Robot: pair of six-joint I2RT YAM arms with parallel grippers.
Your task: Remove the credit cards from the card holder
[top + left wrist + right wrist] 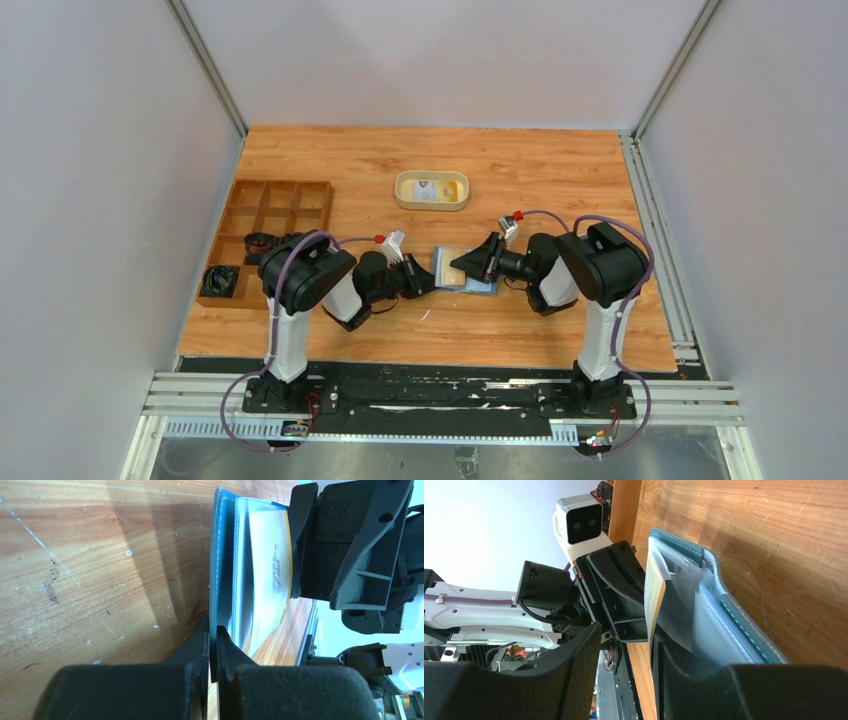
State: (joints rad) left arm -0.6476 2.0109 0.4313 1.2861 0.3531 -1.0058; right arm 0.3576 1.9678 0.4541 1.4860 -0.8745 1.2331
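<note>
We see the card holder on the wooden table, a little below the middle of the top view, between the two grippers. The left gripper has its fingers closed tight on the teal edge of the holder, at the bottom middle of the left wrist view. A pale credit card with a yellow border stands partly out of the pocket, toward the right of that frame. The right gripper has its fingers apart. In the right wrist view the card lies against the finger at the lower right, and the finger at the lower left does not touch it. An oval beige tray stands in the upper middle of the top view, and a brown compartment box stands at the left.
</note>
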